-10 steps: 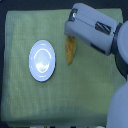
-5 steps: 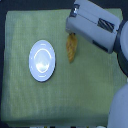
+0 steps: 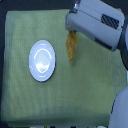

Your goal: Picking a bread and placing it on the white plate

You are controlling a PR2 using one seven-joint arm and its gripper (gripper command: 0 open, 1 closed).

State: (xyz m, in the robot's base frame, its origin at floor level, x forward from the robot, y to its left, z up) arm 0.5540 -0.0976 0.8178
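The white plate lies on the green cloth, left of centre in the exterior view, with nothing on it. To its right the golden-brown bread points downward, its upper end hidden under my gripper. The gripper's grey-white body covers its fingers, so how they stand on the loaf does not show. Whether the bread rests on the cloth or hangs above it I cannot tell.
A yellow-green cloth covers the table across most of the view. My arm reaches in from the upper right. More of the robot's white body fills the lower right corner.
The gripper and the bread have shifted slightly upward in the exterior view. The plate has stayed in place.
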